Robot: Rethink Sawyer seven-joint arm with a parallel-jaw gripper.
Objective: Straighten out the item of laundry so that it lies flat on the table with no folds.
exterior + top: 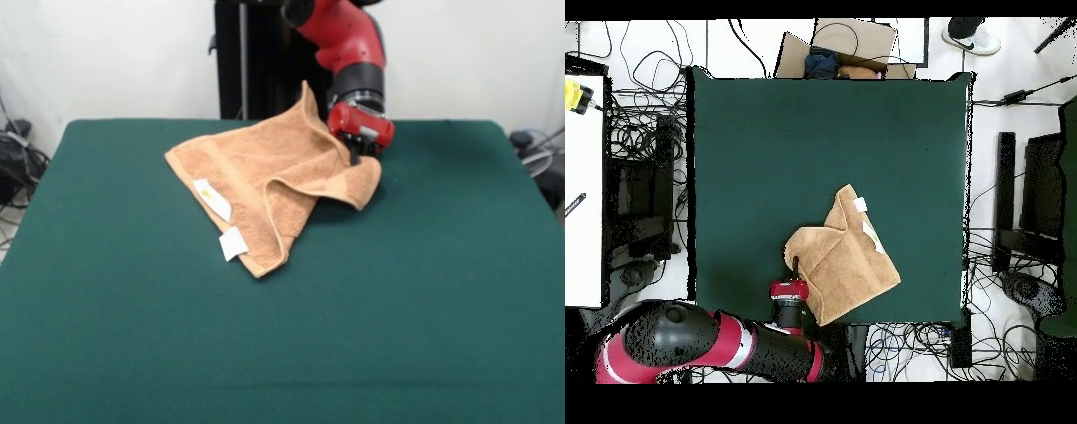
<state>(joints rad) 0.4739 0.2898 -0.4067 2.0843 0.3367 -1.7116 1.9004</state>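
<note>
So the towel (265, 177) sits crumpled toward the robot side of the green worktop (282, 353); soft, light terry, should drag and unfold easily (best taken at a free corner). Claw (356, 157) is pressed at its folded edge; it is clenched shut. Front view shows a corner raised and both white tags (222, 221); overhead shows the folded outline

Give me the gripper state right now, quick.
Gripper: down at the towel edge, lifting a fold; shut.
</note>
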